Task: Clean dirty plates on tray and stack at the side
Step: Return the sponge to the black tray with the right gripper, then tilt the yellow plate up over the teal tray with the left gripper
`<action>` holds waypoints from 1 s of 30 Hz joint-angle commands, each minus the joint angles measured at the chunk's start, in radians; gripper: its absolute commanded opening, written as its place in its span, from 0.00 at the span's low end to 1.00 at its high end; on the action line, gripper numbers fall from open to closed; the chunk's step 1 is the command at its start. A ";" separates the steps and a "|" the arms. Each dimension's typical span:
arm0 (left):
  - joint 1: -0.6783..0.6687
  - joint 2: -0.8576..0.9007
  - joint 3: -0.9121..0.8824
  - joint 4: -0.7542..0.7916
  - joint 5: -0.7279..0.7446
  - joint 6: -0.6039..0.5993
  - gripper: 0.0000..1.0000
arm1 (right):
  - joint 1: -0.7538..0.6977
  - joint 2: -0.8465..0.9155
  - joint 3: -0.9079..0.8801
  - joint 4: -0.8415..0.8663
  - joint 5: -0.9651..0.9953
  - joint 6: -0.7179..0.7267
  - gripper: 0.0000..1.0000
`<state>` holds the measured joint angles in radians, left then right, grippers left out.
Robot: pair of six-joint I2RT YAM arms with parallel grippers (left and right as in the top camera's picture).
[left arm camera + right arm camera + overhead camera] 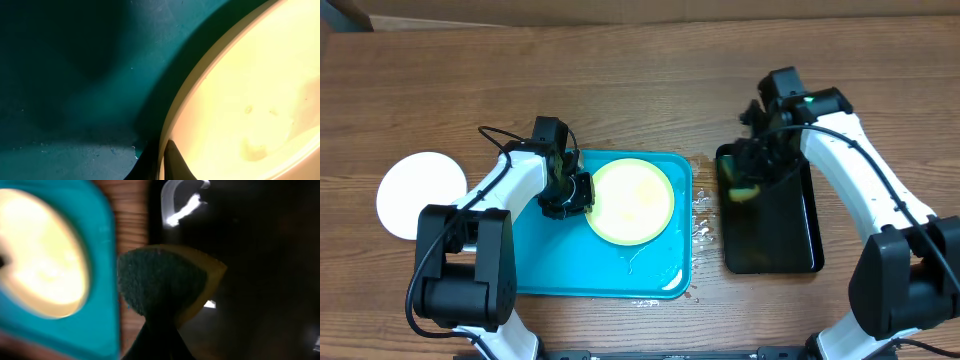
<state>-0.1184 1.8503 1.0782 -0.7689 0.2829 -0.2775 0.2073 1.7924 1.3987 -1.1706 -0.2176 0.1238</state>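
Note:
A pale yellow-green plate lies in the turquoise tray. My left gripper is shut on the plate's left rim; in the left wrist view its fingers pinch the rim of the plate over the tray floor. A white plate lies on the table left of the tray. My right gripper is shut on a sponge, green on one face and yellow behind, over the black tray. The third plate is out of view.
Water drops lie on the wood between the two trays. In the right wrist view the turquoise tray and the yellow-green plate show at left.

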 commanded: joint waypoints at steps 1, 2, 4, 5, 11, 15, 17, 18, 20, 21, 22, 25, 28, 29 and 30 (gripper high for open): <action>-0.010 0.053 -0.036 0.015 -0.090 0.008 0.04 | -0.014 -0.007 -0.087 0.037 0.201 0.050 0.04; -0.011 0.052 -0.036 0.015 -0.097 0.008 0.04 | -0.018 -0.007 -0.124 0.071 0.235 0.079 0.04; -0.015 0.052 -0.036 0.017 -0.117 0.002 0.04 | -0.019 -0.007 -0.191 0.145 0.264 0.093 0.04; -0.019 0.052 -0.036 0.019 -0.127 -0.003 0.04 | -0.019 -0.007 -0.226 0.187 0.266 0.093 0.04; -0.036 0.031 -0.021 0.000 -0.161 -0.015 0.04 | -0.019 -0.007 -0.399 0.373 0.269 0.093 0.06; -0.051 -0.065 -0.019 -0.027 -0.260 -0.052 0.04 | -0.019 -0.007 -0.428 0.381 0.269 0.094 0.11; -0.066 -0.140 -0.019 -0.043 -0.326 -0.071 0.04 | -0.019 -0.007 -0.428 0.383 0.269 0.094 0.15; -0.079 -0.188 -0.019 -0.053 -0.363 -0.080 0.04 | -0.019 -0.007 -0.428 0.386 0.269 0.094 0.17; -0.111 -0.276 -0.019 -0.071 -0.437 -0.098 0.04 | -0.019 -0.007 -0.428 0.393 0.269 0.094 0.21; -0.135 -0.326 -0.019 -0.081 -0.491 -0.109 0.04 | -0.019 -0.007 -0.428 0.396 0.269 0.094 0.24; -0.160 -0.366 -0.019 -0.089 -0.545 -0.121 0.04 | -0.019 -0.007 -0.428 0.397 0.269 0.094 0.30; -0.262 -0.473 -0.019 -0.108 -0.721 -0.143 0.04 | -0.019 -0.007 -0.428 0.398 0.268 0.094 0.38; -0.389 -0.532 -0.019 -0.125 -0.893 -0.145 0.04 | -0.019 -0.007 -0.428 0.395 0.269 0.094 0.48; -0.431 -0.539 -0.019 -0.129 -0.940 -0.150 0.04 | -0.019 -0.007 -0.428 0.393 0.269 0.094 0.54; -0.475 -0.541 -0.019 -0.132 -0.986 -0.150 0.04 | -0.019 -0.007 -0.428 0.391 0.269 0.094 0.61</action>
<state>-0.4988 1.3220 1.0554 -0.8948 -0.4492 -0.3946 0.1905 1.7699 1.0004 -0.7757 0.0456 0.2207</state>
